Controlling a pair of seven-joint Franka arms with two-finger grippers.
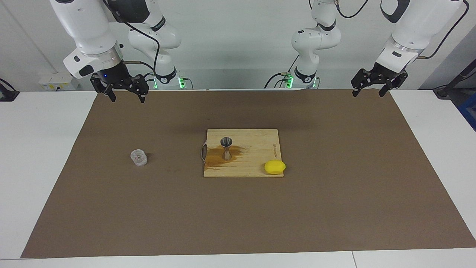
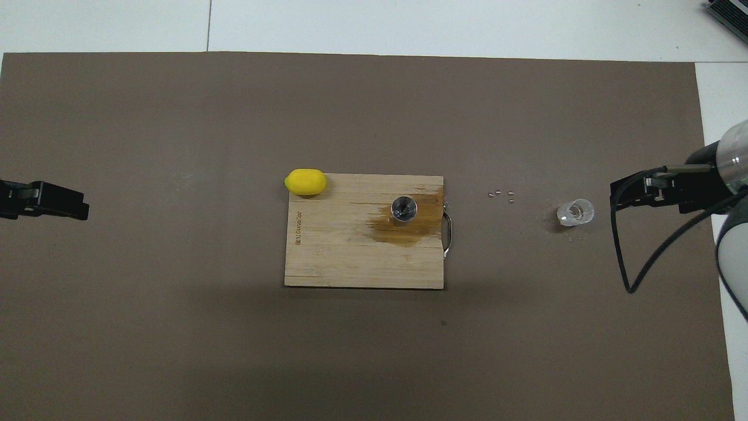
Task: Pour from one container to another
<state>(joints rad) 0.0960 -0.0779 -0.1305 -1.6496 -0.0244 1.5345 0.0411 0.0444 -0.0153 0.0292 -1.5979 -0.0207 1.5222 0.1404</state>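
The wooden cutting board bears a small printed word along one edge, not legible.

Even, bright light from above fills both views, with no glare and everything in focus. A broad soft shadow lies on the brown mat just nearer the robots than the cutting board. The jigger casts almost none.
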